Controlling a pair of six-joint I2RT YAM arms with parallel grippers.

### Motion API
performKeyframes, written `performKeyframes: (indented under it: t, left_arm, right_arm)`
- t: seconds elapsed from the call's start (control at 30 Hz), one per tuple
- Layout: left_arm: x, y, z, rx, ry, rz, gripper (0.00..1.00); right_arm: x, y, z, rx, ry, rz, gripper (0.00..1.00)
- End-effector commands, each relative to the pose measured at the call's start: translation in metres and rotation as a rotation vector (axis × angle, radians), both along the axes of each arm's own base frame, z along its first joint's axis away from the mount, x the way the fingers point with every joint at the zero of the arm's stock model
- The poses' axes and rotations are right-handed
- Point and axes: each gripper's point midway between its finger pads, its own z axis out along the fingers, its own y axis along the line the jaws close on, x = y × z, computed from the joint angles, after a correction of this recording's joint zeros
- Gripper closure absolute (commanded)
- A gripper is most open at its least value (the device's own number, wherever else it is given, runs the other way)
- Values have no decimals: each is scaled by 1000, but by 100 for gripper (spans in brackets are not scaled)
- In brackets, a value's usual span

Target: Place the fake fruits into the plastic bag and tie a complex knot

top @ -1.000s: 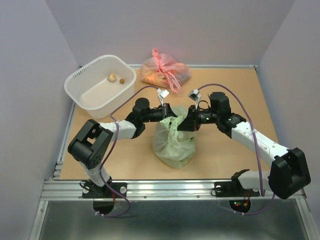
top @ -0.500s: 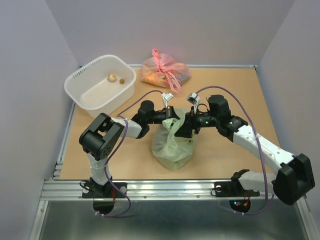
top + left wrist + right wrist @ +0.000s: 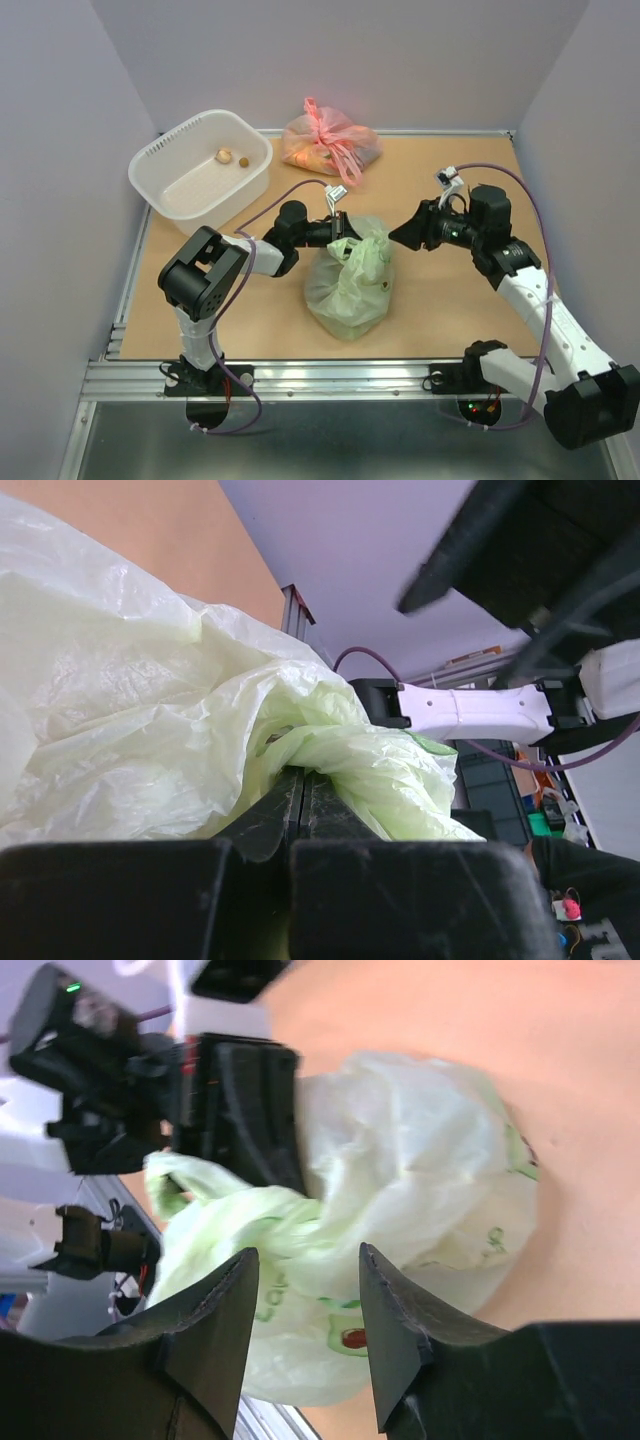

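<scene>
The pale green plastic bag (image 3: 348, 278) sits bulging at the middle of the table, its top gathered to the left. My left gripper (image 3: 341, 228) is shut on a twisted green handle strip (image 3: 300, 742) at the bag's top; in the left wrist view the jaws press together on it, and I cannot tell whether that strip is a knot. My right gripper (image 3: 398, 237) hangs open to the right of the bag, apart from it. The right wrist view shows its fingertips (image 3: 250, 1260) spread, with the bag (image 3: 420, 1160) beyond them. The plastic hides whatever fake fruits are in the bag.
A white basket (image 3: 160, 160) stands at the back left with two small fruit-like pieces (image 3: 232, 157) in it. A tied pink bag (image 3: 330, 140) lies at the back centre. Walls close the table on three sides.
My right gripper has opened and drawn back to the right, away from the bag's top. The left gripper has kept its hold, shifting slightly right early on.
</scene>
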Motion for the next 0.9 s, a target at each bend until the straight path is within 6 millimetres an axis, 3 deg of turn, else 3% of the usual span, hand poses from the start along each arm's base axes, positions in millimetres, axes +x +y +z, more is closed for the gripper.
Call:
performKeyframes:
  t: [0.0,0.23,0.33,0.47,0.6,0.63,0.73,0.87]
  left_arm:
    - [-4,1,39,-88,-125,-28,100]
    - [-5,1,41,-91,-136,-29,100]
    - [-8,1,39,-85,-144,-42,100]
    - [-14,0,36,-76,-143,-57,100]
    - [-20,-1,33,-70,-137,-76,100]
    - [-21,-1,30,-63,-134,-80,100]
    - [-24,-2,20,-34,-131,-93,100]
    - [-27,-2,1,21,-121,-113,100]
  right_arm:
    - [1,-10,-18,19,115,5,50]
    - [-14,1,-41,47,227,123,43]
    - [-15,4,-52,52,263,144,45]
    - [-4,9,-61,62,282,137,49]
    - [11,15,-53,95,243,137,66]
    - [16,18,-45,110,204,140,79]
    - [23,25,-21,171,142,142,98]
    - [21,39,-9,198,113,162,100]
